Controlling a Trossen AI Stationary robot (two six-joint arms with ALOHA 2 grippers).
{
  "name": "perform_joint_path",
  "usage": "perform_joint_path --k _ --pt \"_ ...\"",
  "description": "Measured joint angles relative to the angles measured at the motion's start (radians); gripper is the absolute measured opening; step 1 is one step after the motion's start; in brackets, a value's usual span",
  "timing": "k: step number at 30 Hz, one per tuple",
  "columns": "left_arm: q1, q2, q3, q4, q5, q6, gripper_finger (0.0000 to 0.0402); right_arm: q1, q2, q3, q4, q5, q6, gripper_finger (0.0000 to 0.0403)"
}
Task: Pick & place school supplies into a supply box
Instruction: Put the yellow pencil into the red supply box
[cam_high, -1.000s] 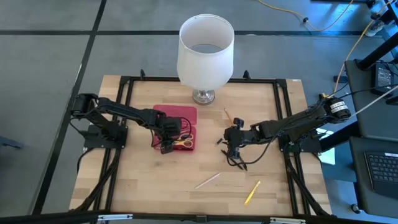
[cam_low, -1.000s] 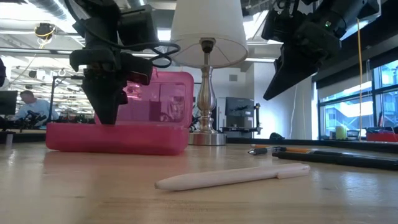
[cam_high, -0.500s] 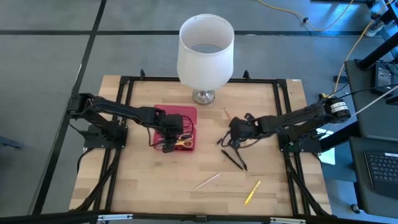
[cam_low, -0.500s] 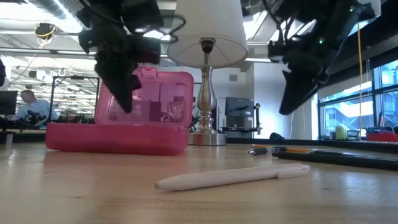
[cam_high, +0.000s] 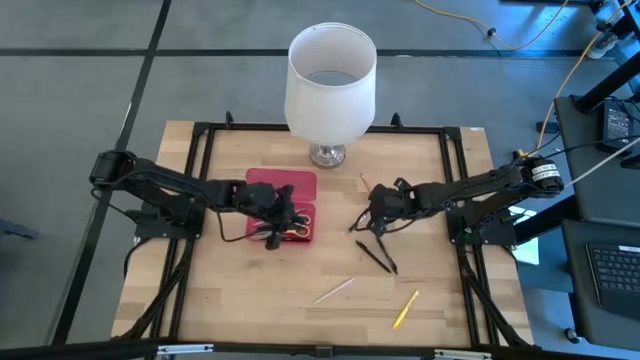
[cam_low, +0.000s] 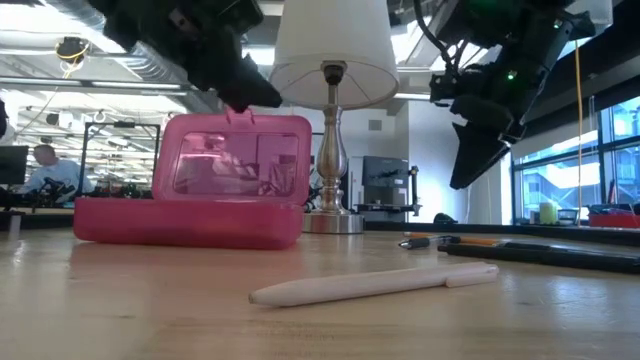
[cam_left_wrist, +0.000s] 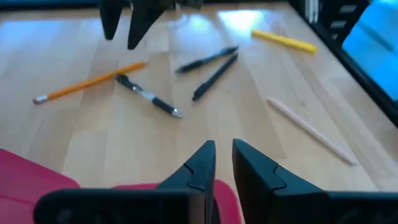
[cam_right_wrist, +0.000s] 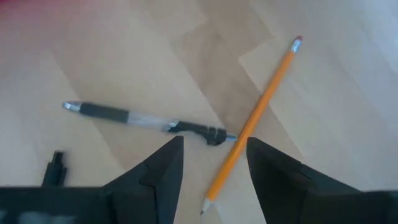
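School supplies are seen in two groups: yellow-handled scissors (cam_high: 291, 229) and a few pens lie inside the supply box (cam_high: 286, 205), while the rest are spread over the right and near parts of the desk (cam_high: 230, 290). The red box stands left of centre with its lid raised on the far side, just in front of the lamp (cam_high: 330, 85).

The left arm is stretched low across the desk from the left edge, and the left gripper (cam_high: 268, 222) is held above the open tray of the box; in the low view it is seen raised at the lid's upper edge. Its fingers (cam_left_wrist: 198, 167) are drawn narrow, with only a slim gap between them, and nothing is held.

The right arm reaches in from the right edge, and the right gripper (cam_high: 380, 210) is poised above the desk, right of the box. Its fingers (cam_right_wrist: 163, 168) are partly open and empty, directed down at an orange pencil (cam_right_wrist: 252, 127) and a black-and-clear pen (cam_right_wrist: 146, 121) that meet at one end.

Two black pens (cam_high: 378, 257) lie nearer than that gripper; a pale pen (cam_high: 333, 290) and a yellow pen (cam_high: 405, 309) lie toward the near edge. Bare wood is left at the near left, and a black frame runs along the desk's edges.
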Motion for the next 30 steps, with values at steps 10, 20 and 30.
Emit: perform_joint_path --k 10,20,30 --pt "0.001 0.001 -0.144 0.328 -0.002 0.018 0.0044 -0.122 0.000 0.000 0.061 -0.003 -0.003 0.0179" --pt "0.001 0.001 -0.144 0.325 -0.003 0.016 0.0047 -0.191 0.000 -0.001 0.060 -0.082 -0.019 0.0179" --pt "0.001 0.001 -0.144 0.321 -0.005 0.016 0.0040 -0.197 0.000 -0.001 0.060 -0.082 -0.008 0.0179"
